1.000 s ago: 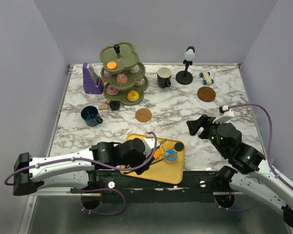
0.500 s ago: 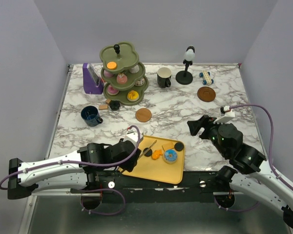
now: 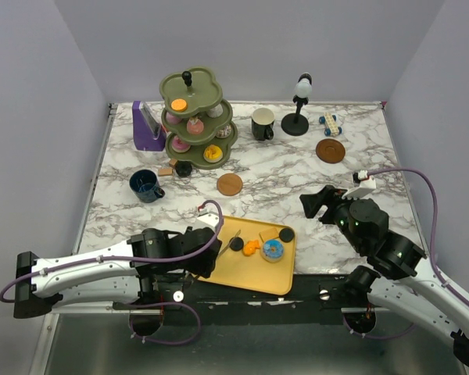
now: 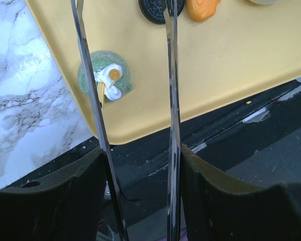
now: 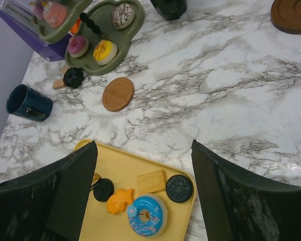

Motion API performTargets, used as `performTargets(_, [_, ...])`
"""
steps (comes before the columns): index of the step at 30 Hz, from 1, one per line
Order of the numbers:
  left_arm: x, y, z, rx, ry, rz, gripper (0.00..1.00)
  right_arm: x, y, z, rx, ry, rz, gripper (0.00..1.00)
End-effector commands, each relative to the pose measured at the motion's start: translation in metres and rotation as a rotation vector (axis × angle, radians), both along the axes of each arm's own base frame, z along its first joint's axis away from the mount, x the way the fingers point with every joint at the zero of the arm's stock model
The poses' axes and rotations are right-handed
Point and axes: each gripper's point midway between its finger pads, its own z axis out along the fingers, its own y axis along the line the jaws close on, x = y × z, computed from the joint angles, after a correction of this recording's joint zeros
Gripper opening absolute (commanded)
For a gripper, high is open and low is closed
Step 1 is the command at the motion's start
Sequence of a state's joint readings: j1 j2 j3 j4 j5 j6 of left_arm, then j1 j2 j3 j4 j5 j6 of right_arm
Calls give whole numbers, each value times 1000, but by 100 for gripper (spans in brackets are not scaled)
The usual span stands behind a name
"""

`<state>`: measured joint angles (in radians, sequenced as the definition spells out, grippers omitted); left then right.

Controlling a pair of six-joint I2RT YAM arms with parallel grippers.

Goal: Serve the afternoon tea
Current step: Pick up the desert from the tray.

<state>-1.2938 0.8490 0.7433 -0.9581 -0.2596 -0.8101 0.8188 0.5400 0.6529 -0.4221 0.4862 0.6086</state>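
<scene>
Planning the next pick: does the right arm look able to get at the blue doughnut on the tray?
Probably yes: the blue doughnut lies uncovered on the yellow tray, the open right tool nearby, nothing between.

tray (image 5: 110, 165): yellow | doughnut (image 5: 145, 215): blue, sprinkled | tabletop (image 5: 231, 95): white marble, grey veins | stand (image 3: 186, 95): olive-green | mug (image 5: 27, 103): dark blue | coaster (image 5: 118, 94): brown
</scene>
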Motion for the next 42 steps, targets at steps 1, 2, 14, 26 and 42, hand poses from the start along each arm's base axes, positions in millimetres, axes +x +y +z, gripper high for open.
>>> performTargets(1, [-2,-11,19,-110,-4,5,63,-1,-2,-3,-9,0,-1,83])
performTargets(2, [-3,-12,21,-118,-2,1,63,-1,-2,-3,-7,0,0,83])
performTargets(14, [-33,-16,7,-52,106,-114,63,0,0,-6,-12,4,2,83])
performTargets(26, [-17,2,5,-8,32,-19,63,0,1,-8,-16,10,5,83])
performTargets(42, [-29,-20,-13,23,101,-121,62,1,2,-10,-24,14,8,83])
